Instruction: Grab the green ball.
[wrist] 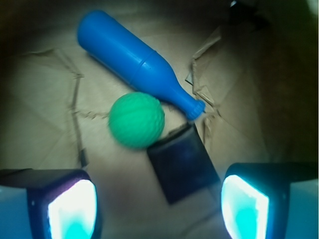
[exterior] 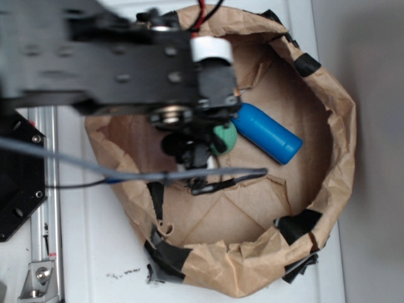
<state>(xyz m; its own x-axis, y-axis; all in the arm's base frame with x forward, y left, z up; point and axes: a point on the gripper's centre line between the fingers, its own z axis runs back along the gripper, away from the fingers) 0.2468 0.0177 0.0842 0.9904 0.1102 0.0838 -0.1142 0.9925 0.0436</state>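
**Approach to green ball, pincer open above it**

Gripper (wrist: 158,204) sits wide open and empty in the wrist view; I see both finger pads (wrist: 75,206) lit at the bottom corners, with nothing between them. The green ball (wrist: 136,120) lies on the brown paper floor of the paper-lined basket (exterior: 334,132), ahead of the pads and somewhat left of the midline between them. It rests just beside the neck of the blue plastic bottle (wrist: 132,57), and its lower right edge looks to touch or overlap the black square pad (wrist: 182,162); I cannot tell which.

In the exterior view the arm covers most of the ball (exterior: 225,136); only a green sliver shows under the wrist, next to the bottle (exterior: 268,132). Height above the floor cannot be read from either view.

My judgement of the step: still pre-grasp, nothing yet held. To do it well I would:

- shift forward and a little left so the ball centres between the pads;
- keep the jaws fully spread while descending, since the ball is round and may roll if one pad nudges it first;
- watch the bottle neck on the far side, as a pad landing on it could push ball and bottle together;
- close only once the pads straddle the ball's widest part.
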